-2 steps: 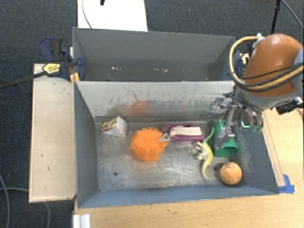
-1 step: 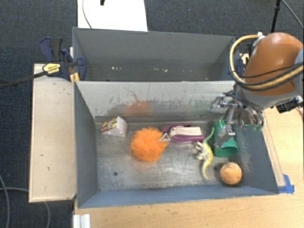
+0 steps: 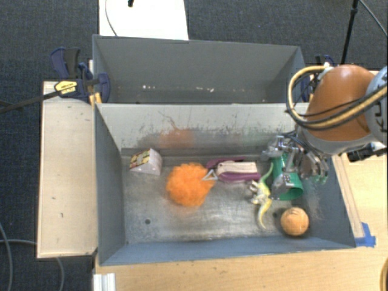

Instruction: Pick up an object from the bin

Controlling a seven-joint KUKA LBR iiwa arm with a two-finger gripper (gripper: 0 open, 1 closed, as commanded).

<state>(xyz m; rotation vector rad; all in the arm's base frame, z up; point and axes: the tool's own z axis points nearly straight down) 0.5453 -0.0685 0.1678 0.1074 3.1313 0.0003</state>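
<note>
We see the gripper (image 3: 295, 170) low inside the grey bin (image 3: 110, 180), at about three o'clock on the bin floor, with the arm's orange wrist cover and its looped cables just above it at one o'clock. Directly beneath the gripper, and touching or partly hidden by it, lies a small green thing (image 3: 291, 188), perhaps a plastic toy or cup; its shape is hard to make out. We cannot tell whether the pincer is released, clenched, or grasping the green thing, since the metal parts overlap it. At seven o'clock from the gripper, just beside the green thing, a thin yellow and white piece (image 3: 262, 204) lies on the floor. At six o'clock, near the front wall, sits a tan round ball (image 3: 294, 221), close to the green thing but apart from it. At nine o'clock from the gripper lies a purple and white object (image 3: 234, 170), and beyond it, touching its left end, an orange fuzzy ball (image 3: 188, 185). Farther at nine o'clock, near the left wall, rests a small white carton (image 3: 146, 161), well apart from the gripper.
</note>
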